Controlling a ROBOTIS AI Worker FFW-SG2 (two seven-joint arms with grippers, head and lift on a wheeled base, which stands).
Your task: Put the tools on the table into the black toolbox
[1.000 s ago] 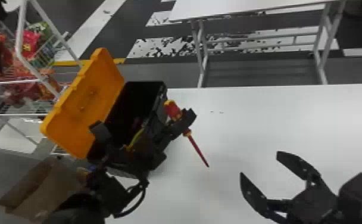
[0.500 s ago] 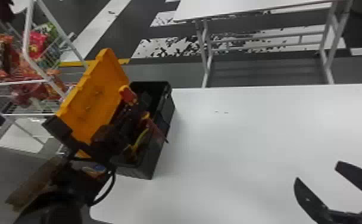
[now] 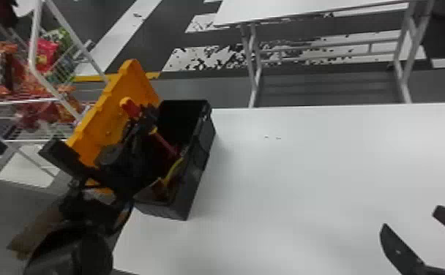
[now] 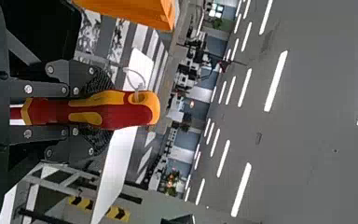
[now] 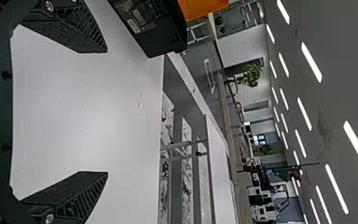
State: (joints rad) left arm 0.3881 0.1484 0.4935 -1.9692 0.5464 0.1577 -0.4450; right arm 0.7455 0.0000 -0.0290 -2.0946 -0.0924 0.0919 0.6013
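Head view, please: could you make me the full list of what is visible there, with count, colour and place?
Screwdriver: one, red and yellow, in the left tool, over the toolbox
Toolbox: one, black, open, left end of near table
Lid: one, orange, raised on toolbox's left
Yellow item: at least one, inside toolbox
Near table: one, white, centre to right
Far table: one, white, beyond
Rack: one, white, left
Snack bags: several, mixed colours, on rack
Floor: grey, white markings, behind
Left tool: one, black, at toolbox
Right tool: one, black, open, lower right

White tables (image 3: 324,164); gray floor (image 3: 203,89)
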